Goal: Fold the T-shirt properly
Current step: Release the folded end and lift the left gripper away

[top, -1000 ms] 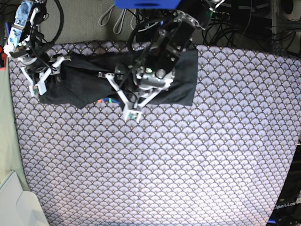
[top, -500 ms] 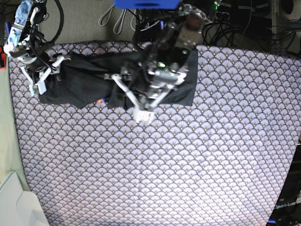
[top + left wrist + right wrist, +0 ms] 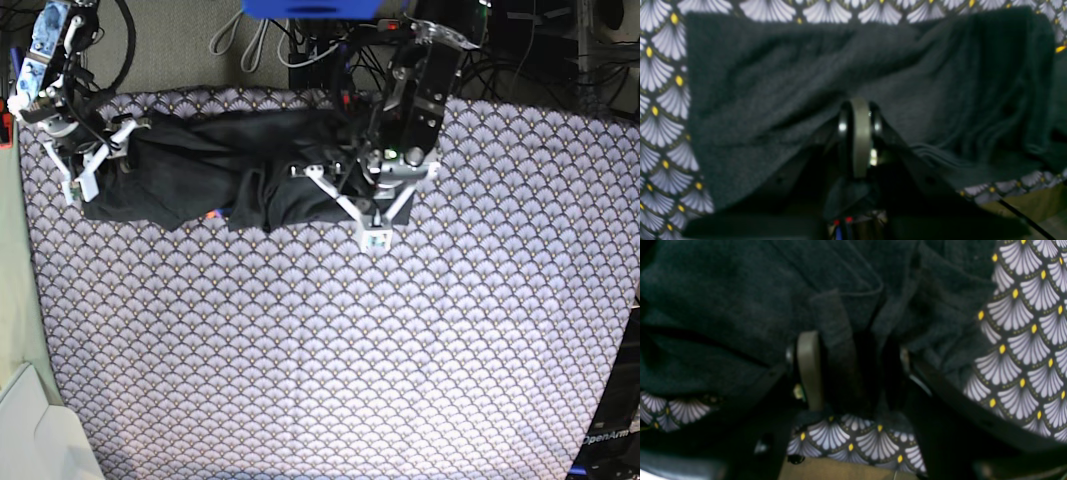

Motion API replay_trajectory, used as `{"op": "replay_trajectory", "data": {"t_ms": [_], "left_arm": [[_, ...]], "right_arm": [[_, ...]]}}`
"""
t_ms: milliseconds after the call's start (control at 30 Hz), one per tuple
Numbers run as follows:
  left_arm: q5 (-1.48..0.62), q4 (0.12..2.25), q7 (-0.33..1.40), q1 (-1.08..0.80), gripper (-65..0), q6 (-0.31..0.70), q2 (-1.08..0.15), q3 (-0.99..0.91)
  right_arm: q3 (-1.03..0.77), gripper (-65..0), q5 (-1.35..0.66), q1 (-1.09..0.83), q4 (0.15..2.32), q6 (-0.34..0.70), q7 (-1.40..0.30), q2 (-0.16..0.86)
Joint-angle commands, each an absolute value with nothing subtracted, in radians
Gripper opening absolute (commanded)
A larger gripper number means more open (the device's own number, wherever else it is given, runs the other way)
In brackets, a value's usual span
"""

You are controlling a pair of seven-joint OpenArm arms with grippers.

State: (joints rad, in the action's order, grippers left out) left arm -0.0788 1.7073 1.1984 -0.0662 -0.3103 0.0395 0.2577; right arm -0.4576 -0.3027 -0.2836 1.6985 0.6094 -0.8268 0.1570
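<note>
The dark charcoal T-shirt (image 3: pixel 180 170) lies bunched along the far side of the table, with a speck of coloured print (image 3: pixel 213 213) at its near edge. My left gripper (image 3: pixel 372 236) is over the shirt's right part. In the left wrist view it (image 3: pixel 857 106) is shut, and creases in the shirt (image 3: pixel 773 83) run into its tips. My right gripper (image 3: pixel 80 188) is at the shirt's left end. In the right wrist view it (image 3: pixel 857 366) is open, with a fold of the shirt (image 3: pixel 836 350) between the jaws.
The purple-white scallop-patterned cloth (image 3: pixel 350 350) covers the table. A white container (image 3: pixel 30 430) sits at the near left corner. Cables (image 3: pixel 240 40) and a blue object (image 3: pixel 310 8) lie beyond the far edge. Dark equipment (image 3: pixel 610 430) stands at the right.
My left gripper has moved right along the shirt's near edge. The shirt's middle has bunched into a loose flap. My right arm has not moved.
</note>
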Motion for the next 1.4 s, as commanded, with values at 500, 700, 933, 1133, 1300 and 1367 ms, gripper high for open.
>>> {"op": "replay_trajectory", "data": {"t_ms": [500,700,933,1133,1300,1367], "left_arm": [[-0.087,1.873,1.316,-0.064,-64.7,-0.302,0.015,0.671],[-0.087,1.896,1.314,-0.054,-64.7,-0.302,-0.019,0.539],[-0.255,1.931,1.317,-0.081,-64.4,-0.302,-0.170,0.239],[-0.607,1.933,1.317,-0.099,-64.4,-0.302,-0.325,0.054],[-0.723,1.933,1.316,-0.143,-64.4,-0.302,-0.357,-0.120],[-0.723,1.933,1.316,-0.151,-64.7,-0.302,-0.354,-0.163]], "right_arm": [[-0.464,-36.8,-0.315,-0.278,1.716,0.613,-0.809,0.170],[-0.467,-35.9,-0.315,-0.278,1.715,0.613,-0.809,0.173],[-0.466,-27.7,-0.317,-0.286,1.722,0.613,-0.812,0.197],[-0.507,-23.1,-0.318,-0.288,1.724,0.615,-0.811,0.205],[-0.576,-23.1,-0.317,-0.277,1.738,0.615,-0.811,0.205],[-0.578,-23.1,-0.317,-0.275,1.738,0.615,-0.811,0.206]]}}
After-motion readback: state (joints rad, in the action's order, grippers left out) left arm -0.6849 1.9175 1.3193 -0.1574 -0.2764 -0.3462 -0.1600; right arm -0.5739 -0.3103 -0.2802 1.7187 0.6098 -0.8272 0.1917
